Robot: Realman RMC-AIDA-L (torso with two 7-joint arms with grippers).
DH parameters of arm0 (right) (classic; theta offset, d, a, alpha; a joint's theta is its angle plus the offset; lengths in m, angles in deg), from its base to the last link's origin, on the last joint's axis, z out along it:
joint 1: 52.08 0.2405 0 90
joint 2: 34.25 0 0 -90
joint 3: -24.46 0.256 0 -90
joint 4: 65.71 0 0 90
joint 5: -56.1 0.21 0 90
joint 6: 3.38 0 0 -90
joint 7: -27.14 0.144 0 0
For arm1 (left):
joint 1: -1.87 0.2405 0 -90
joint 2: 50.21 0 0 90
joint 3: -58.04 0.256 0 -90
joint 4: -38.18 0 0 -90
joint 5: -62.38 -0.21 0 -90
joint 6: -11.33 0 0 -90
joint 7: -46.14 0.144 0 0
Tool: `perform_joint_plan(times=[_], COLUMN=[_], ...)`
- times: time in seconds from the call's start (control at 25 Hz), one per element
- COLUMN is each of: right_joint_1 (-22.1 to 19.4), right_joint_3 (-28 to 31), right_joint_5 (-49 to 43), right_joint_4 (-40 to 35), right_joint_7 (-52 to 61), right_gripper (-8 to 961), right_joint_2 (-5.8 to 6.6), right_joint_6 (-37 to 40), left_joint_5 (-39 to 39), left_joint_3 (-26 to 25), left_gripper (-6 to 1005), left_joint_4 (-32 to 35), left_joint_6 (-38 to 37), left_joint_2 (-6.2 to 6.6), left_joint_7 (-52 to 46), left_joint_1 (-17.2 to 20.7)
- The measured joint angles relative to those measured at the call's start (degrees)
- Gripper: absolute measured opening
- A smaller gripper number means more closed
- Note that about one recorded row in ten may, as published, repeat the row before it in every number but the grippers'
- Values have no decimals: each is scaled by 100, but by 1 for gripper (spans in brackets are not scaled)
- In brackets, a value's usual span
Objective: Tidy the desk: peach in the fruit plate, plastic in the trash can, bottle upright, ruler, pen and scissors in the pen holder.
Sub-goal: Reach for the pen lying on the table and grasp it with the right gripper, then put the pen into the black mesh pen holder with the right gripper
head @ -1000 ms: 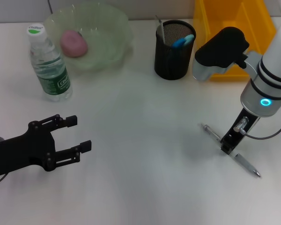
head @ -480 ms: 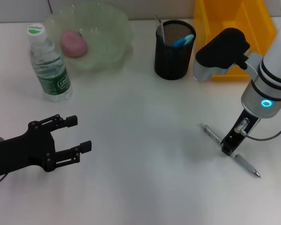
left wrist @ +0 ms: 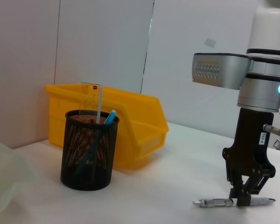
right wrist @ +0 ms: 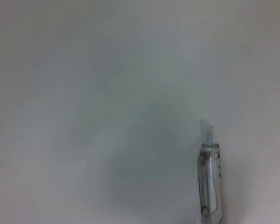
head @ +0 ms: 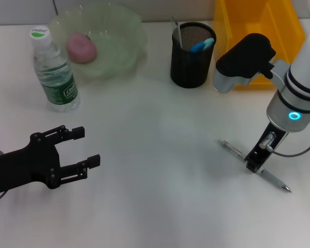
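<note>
My right hand [head: 253,164] is down on the white counter [head: 160,155] at my right front, its fingers closed around the middle of the slim silver pen [head: 254,166]. The left wrist view shows the grip plainly, with the pen's [left wrist: 233,202] ends sticking out either side of the hand [left wrist: 243,199].

Compared with a second ago, the pen has shifted a little: hand and pen together sit slightly further right and nearer to me, and the tip now points closer to the counter's edge. I read that as the clamp having taken hold, so the pick is made and the carry to the black mesh pen holder [head: 192,54] comes next. Whether the pen has left the surface I cannot tell; it looks level and very low.

The clear ruler [left wrist: 98,101] and a blue-handled item [head: 202,45] stand in the holder, the pink peach [head: 81,48] lies in the translucent green fruit plate [head: 119,51], and the green-labelled plastic bottle [head: 52,70] stands upright. Those have not moved.

My left hand [head: 80,150] hangs at the left front with fingers apart, where it was before.
</note>
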State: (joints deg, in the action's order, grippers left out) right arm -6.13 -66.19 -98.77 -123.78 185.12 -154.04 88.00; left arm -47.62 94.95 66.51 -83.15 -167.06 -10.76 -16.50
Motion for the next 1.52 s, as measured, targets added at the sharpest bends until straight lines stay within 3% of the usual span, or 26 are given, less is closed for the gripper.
perform_joint_plan(times=[0.32,0.56,0.8,0.88,1.0,1.24,1.52], right_joint_1=[-30,-281,-495,-601,-656,-678,-737], right_joint_3=[2,167,1396,2119,2529,3565,4299], right_joint_5=[-13,126,996,1575,1954,3106,4166], right_joint_4=[-42,-580,-938,-965,-897,-73,957], right_joint_7=[2,-167,-1123,-1889,-2453,-4355,-6316], right_gripper=[136,136,135,135,137,148,160], right_joint_2=[1,33,50,52,56,64,70], right_joint_6=[-33,-45,41,48,21,-101,-298], left_joint_5=[3,6,7,7,7,6,21], left_joint_3=[0,0,0,0,0,-8,-98], left_gripper=[789,789,789,789,789,789,789], left_joint_4=[5,5,6,6,5,5,0], left_joint_6=[0,0,0,0,0,18,47], left_joint_2=[-13,-10,-17,-20,-26,-35,-46], left_joint_7=[-9,4,28,28,30,31,103], left_joint_1=[0,10,9,7,-5,-19,-21])
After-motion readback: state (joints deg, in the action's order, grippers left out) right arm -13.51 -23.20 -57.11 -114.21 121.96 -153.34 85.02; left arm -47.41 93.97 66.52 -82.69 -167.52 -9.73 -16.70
